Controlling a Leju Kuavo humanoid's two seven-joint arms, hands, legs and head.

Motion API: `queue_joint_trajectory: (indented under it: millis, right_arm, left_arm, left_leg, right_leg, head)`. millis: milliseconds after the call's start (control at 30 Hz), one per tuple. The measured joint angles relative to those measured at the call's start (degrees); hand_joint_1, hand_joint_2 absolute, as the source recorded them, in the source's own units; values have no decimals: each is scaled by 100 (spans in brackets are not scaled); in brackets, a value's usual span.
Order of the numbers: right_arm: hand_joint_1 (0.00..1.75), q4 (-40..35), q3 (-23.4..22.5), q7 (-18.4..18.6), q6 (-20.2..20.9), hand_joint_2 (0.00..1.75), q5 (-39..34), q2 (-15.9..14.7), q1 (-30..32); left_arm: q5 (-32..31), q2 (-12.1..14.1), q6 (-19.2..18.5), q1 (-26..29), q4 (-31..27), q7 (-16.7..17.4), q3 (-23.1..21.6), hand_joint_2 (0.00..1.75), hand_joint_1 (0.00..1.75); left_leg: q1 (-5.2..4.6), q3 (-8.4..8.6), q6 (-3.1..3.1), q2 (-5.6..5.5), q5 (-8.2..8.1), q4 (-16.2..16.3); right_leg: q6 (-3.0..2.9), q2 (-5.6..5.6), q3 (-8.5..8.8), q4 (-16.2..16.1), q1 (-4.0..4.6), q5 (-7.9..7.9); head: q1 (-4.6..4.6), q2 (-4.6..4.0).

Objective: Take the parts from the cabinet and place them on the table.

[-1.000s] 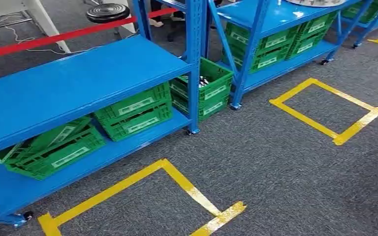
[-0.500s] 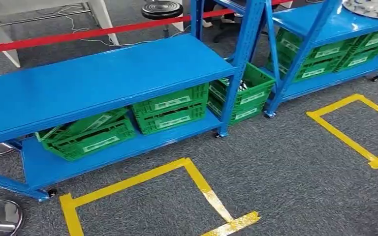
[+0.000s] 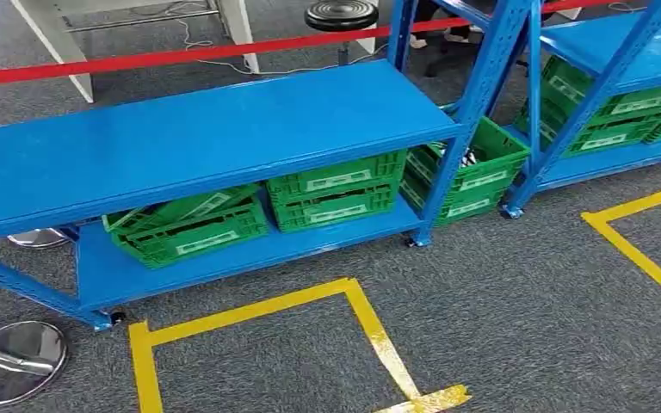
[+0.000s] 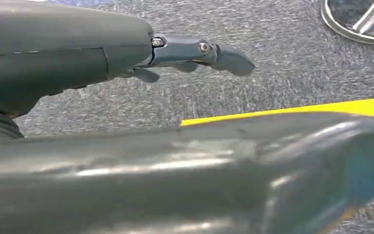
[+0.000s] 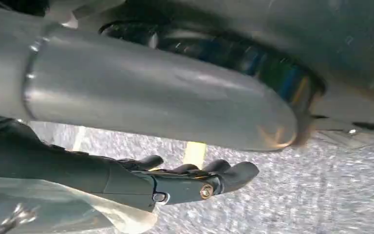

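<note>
Camera has panned: blue metal shelf rack (image 3: 198, 138) now fills frame centre, so the robot is turning toward it. Green plastic crates (image 3: 334, 191) sit mid-frame on the lower shelf. Left hand (image 4: 195, 53) and right hand (image 5: 185, 181) hang empty, fingers loosely spread.

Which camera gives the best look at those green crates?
The head view: the green crates sit in a row on the blue rack's lower shelf. The wrist views look at grey carpet and yellow tape instead.
</note>
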Motion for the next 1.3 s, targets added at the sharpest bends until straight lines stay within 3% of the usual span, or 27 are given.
queue_joint_trajectory:
  millis: [33,67,167,200,233,267,367,433,533,567,633,700,733,767,833,867,900,933,967,1033,1067,1100,1133,1167,1200,1267,1300]
  right_arm:
    - [0,0,-9,0,0,0,0,2,-7]
    - [0,-2,-11,0,0,0,-2,13,-10]
    - [0,0,-18,-2,-4,0,-11,13,5]
    - [0,0,-26,-2,7,0,-33,13,9]
    - [0,0,-44,-2,28,0,-48,13,8]
    - [0,0,-66,-2,59,0,-54,13,7]
    - [0,0,-83,4,105,0,-61,15,2]
    - [0,0,-105,15,131,0,-68,26,-6]
    - [0,0,-114,28,195,0,-81,26,-16]
    - [0,-2,-120,37,208,0,-90,26,-25]
    - [0,-2,-151,39,262,0,-103,26,-44]
    - [0,-2,-173,40,306,0,-120,26,-26]
    - [0,-4,-184,17,319,0,-133,26,-43]
    - [0,-4,-201,20,339,0,-138,26,-65]
    - [0,-4,-208,59,365,0,-138,26,-66]
    - [0,-2,-214,68,367,0,-138,26,-55]
    - [0,2,-223,68,369,0,-140,26,-31]
    - [0,18,-236,77,376,0,-140,26,-43]
    - [0,13,-243,79,376,0,-142,26,-46]
    - [0,9,-247,74,376,0,-142,26,-59]
    - [0,9,-249,74,376,0,-142,30,-64]
    - [0,9,-251,74,376,0,-144,33,-56]
    - [0,9,-254,83,378,0,-144,33,-53]
    - [0,9,-254,96,393,0,-146,33,-47]
    - [0,9,-256,107,402,0,-149,33,-37]
    - [0,9,-258,118,424,0,-155,33,-11]
    - [0,9,-260,127,442,0,-157,33,-5]
  left_arm:
    - [0,4,2,-1,0,0,7,0,0]
    - [0,11,2,-5,0,0,20,0,0]
    - [0,11,2,-25,0,-2,28,0,0]
    - [0,9,2,-20,0,0,31,0,0]
    - [0,9,2,-10,2,0,31,0,0]
    - [-2,9,4,1,2,0,35,0,0]
    - [-20,20,24,-3,2,11,42,0,0]
    - [-33,33,48,-31,2,24,46,0,0]
    - [-68,28,50,1,7,39,46,0,0]
    - [-66,28,55,19,7,48,50,0,0]
    - [-79,35,63,-13,7,59,61,0,0]
    - [-85,22,55,-15,11,87,63,0,0]
    - [-85,24,50,4,11,98,68,0,0]
    - [-85,26,46,18,13,103,76,0,0]
    - [-85,31,24,17,13,103,79,0,0]
    - [-85,31,15,16,13,103,79,0,0]
    - [-85,35,13,32,15,103,81,0,0]
    - [-87,39,11,23,18,103,83,0,0]
    - [-85,39,9,12,20,103,83,0,0]
    - [-87,42,11,-12,20,101,85,0,0]
    - [-87,52,11,-38,20,101,85,0,0]
    - [-87,61,11,-48,22,101,85,0,0]
    - [-90,61,9,-52,22,98,85,0,0]
    - [-107,66,5,-44,24,98,85,0,0]
    - [-122,70,4,-32,24,98,85,0,0]
    - [-131,72,4,-13,26,98,85,0,0]
    - [-144,74,4,-11,28,101,85,0,0]
  left_leg:
    - [4,-1,-22,-15,-21,21]
    - [2,-47,-62,111,-124,127]
    - [15,-570,-122,213,-743,1326]
    - [16,-747,-125,216,-853,1707]
    - [16,-799,-123,217,-822,1816]
    - [16,-727,-104,217,-658,1676]
    - [-25,-56,43,275,56,280]
    - [-72,76,87,328,-159,15]
    - [-56,119,161,293,-182,-61]
    - [-24,254,178,269,-165,-121]
    - [-15,334,230,271,-207,-134]
    - [-16,402,244,257,-303,-133]
    - [-15,460,239,249,-357,-133]
    - [-13,541,231,249,-415,-134]
    - [0,745,212,225,-564,-134]
    - [8,850,189,212,-653,-134]
    - [4,899,149,213,-747,-133]
    - [-9,937,108,198,-811,-122]
    - [-8,944,61,209,-863,-146]
    - [-5,1052,2,212,-802,-142]
    - [-9,925,-29,210,-682,114]
    - [-3,660,-66,229,-474,602]
    - [2,328,-94,234,-435,1079]
    - [15,37,-119,235,-546,1415]
    - [21,-191,-129,237,-815,1597]
    - [22,-501,-136,240,-1392,1599]
    - [21,-567,-122,240,-1459,1454]
  right_leg:
    - [-46,-20,4,-24,-32,27]
    - [-86,-49,10,-29,-40,33]
    - [-168,-139,6,-29,-25,-1]
    - [-178,-163,3,-29,-19,-19]
    - [-182,-169,13,-29,-13,-35]
    - [-179,-177,37,-29,-9,-60]
    - [-148,-215,129,-41,0,-126]
    - [-63,-231,119,-44,23,-185]
    - [82,-263,284,-22,13,-115]
    - [97,-241,215,62,7,-188]
    - [155,-156,-109,613,4,-386]
    - [158,-124,-772,1504,-3,-690]
    - [158,-124,-977,1695,1,-705]
    - [170,-125,-1031,1630,0,-611]
    - [195,-127,-882,989,-6,-231]
    - [185,-126,-776,537,-8,105]
    - [143,-135,-751,285,0,562]
    - [68,-153,-750,279,24,260]
    - [-21,-132,-656,319,49,297]
    - [-111,-126,-591,284,49,265]
    - [-141,-121,-476,211,-2,249]
    - [-175,-146,-356,131,-3,204]
    - [-198,-157,-243,53,-5,166]
    - [-205,-154,-129,-10,-7,123]
    - [-203,-146,-11,-63,-8,73]
    - [-202,-115,255,-136,-9,-54]
    - [-192,-89,388,-138,-8,-144]
  head:
    - [4,0]
    - [-18,0]
    - [-61,0]
    - [-66,0]
    - [-63,0]
    - [-63,0]
    - [-66,0]
    - [-84,0]
    - [-77,0]
    - [-74,2]
    - [-39,2]
    - [-24,0]
    - [-13,0]
    - [-9,2]
    - [-2,0]
    - [-4,0]
    - [11,0]
    - [2,0]
    - [-11,2]
    - [-9,0]
    - [-20,4]
    - [-28,0]
    - [-48,2]
    - [-44,2]
    - [-42,0]
    - [-52,0]
    - [-48,0]
